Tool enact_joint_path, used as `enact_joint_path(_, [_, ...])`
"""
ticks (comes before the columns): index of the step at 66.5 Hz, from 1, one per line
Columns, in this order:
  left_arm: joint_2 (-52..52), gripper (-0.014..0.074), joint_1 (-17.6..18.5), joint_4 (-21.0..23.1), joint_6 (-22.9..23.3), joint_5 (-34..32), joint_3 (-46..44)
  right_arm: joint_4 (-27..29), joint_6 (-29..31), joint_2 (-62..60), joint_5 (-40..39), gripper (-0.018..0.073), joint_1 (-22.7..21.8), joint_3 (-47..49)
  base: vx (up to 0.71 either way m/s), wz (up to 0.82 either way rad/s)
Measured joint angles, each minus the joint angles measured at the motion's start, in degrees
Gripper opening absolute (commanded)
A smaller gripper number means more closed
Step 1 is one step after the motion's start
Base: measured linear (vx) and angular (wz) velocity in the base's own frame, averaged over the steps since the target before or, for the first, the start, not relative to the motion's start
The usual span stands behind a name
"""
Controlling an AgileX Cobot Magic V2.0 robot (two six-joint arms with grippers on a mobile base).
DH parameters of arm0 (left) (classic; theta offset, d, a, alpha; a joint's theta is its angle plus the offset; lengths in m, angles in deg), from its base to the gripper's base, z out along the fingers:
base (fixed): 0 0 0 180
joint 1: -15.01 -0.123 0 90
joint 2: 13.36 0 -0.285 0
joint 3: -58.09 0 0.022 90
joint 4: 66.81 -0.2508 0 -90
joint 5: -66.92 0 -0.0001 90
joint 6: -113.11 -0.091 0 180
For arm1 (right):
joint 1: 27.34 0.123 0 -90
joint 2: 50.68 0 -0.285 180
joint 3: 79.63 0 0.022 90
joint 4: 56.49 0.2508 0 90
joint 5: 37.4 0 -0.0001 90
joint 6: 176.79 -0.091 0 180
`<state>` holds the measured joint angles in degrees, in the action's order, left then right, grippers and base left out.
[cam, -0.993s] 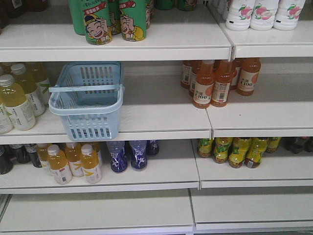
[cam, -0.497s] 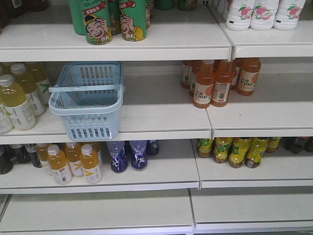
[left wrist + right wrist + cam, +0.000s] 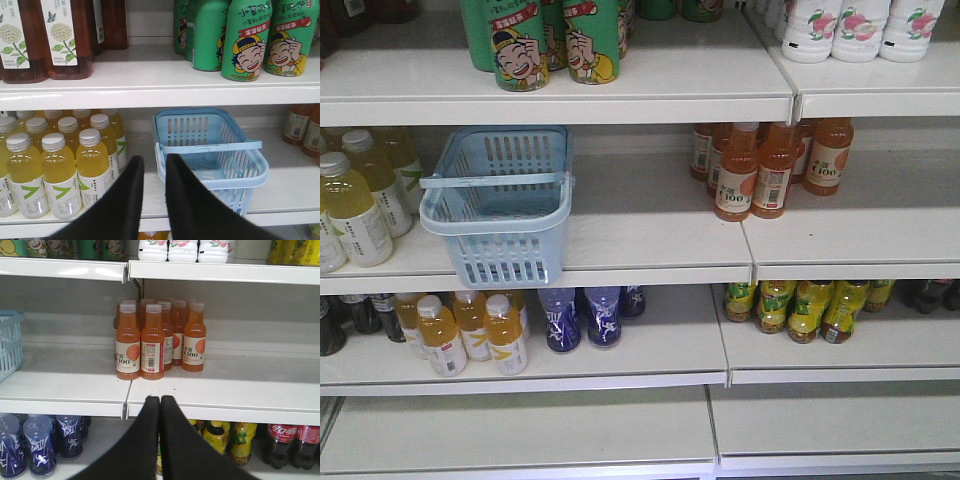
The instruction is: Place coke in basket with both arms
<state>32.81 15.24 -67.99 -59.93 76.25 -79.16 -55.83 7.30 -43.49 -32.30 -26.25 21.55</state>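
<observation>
One pale blue basket on shelf

Basket partly beyond left edge.

Orange bottles at frame centre read "C100". Green bottles, upper left, read "小茗同学". Cola bottles, lower right, show red labels with white Chinese script.

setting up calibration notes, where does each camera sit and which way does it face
Front view: set back from the white shelves, facing them straight on; no robot part shows.
Left wrist view: behind the slightly parted left pincer, facing the pale blue slotted plastic basket.
Right wrist view: behind the shut right pincer, facing the orange plastic juice bottles.
All three show the basket.
</observation>
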Motion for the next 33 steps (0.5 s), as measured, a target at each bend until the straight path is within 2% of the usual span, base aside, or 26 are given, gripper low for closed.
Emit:
enact_joint_path(17, [0.00,0.0410,0.00,-0.04,-0.14,0.00,0.00,0.00,0.00,0.00,0.00,-0.0010,0.00,0.00,0.00,0.00])
enact_joint_path(26, [0.00,0.0463,0.00,-0.18,-2.01,0.00,0.00,0.00,0.00,0.00,0.00,-0.0010,0.00,0.00,0.00,0.00])
enact_joint_path(33, [0.00,0.0472,0.00,-0.18,-2.75,0.00,0.00,0.00,0.00,0.00,0.00,-0.0010,0.00,0.00,0.00,0.00])
